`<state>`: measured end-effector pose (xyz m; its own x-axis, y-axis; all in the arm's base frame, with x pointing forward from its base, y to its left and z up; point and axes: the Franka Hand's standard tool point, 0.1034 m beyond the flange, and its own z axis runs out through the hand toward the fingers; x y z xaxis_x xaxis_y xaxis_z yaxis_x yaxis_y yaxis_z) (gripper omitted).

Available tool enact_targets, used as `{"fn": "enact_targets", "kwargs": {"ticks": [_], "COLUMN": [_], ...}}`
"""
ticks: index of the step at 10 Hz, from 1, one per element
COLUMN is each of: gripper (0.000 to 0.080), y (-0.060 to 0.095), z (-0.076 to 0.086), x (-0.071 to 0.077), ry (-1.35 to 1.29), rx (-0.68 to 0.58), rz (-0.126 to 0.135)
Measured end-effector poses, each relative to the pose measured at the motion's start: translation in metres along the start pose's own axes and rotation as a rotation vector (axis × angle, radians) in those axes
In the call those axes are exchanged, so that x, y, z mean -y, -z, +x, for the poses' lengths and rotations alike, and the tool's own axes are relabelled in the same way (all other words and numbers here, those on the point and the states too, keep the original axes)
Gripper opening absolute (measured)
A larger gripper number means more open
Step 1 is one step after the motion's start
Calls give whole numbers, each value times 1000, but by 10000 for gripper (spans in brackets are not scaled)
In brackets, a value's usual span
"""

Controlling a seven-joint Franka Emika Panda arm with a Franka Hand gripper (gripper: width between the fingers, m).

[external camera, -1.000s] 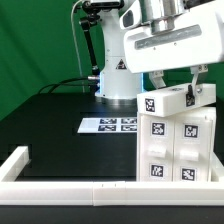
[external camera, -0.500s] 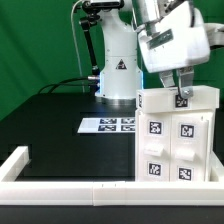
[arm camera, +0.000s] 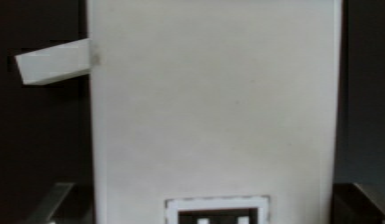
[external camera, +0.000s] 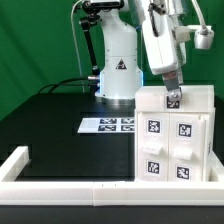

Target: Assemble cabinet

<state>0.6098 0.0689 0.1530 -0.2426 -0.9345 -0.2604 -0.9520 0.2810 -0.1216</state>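
The cabinet (external camera: pixel 170 145) is a tall white box standing upright at the exterior view's right. Its front shows several black-and-white tags on its blocks. A white top panel (external camera: pixel 192 97) lies level across the top. My gripper (external camera: pixel 172 93) comes down from above at the panel's front edge, by a small tag. In the wrist view the white panel (arm camera: pixel 207 110) fills the frame. Its tag sits low between my dark fingers (arm camera: pixel 56 203), which flank both of its edges. My gripper (arm camera: pixel 210 205) is shut on the panel. A small white tab (arm camera: pixel 56 65) juts out to one side.
The marker board (external camera: pixel 108 125) lies flat on the black table behind the cabinet. A long white border rail (external camera: pixel 60 186) runs along the front edge and turns up the exterior view's left side. The arm's white base (external camera: pixel 117 65) stands at the back.
My wrist has turned over the cabinet top. The top panel, earlier skewed, now sits level and square on the cabinet.
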Motion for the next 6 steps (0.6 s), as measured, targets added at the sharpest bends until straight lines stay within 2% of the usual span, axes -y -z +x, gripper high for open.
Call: {"fn": "enact_targets", "kwargs": {"ticks": [3, 4, 5, 6], "gripper": [560, 732, 732, 786], "y": [1, 5, 11, 16], "z": [-1, -2, -5, -7], "x": [1, 2, 2, 1], "ry": [-57, -22, -11, -1], "rx": [8, 15, 23, 27], "rz": [7, 12, 19, 24]}}
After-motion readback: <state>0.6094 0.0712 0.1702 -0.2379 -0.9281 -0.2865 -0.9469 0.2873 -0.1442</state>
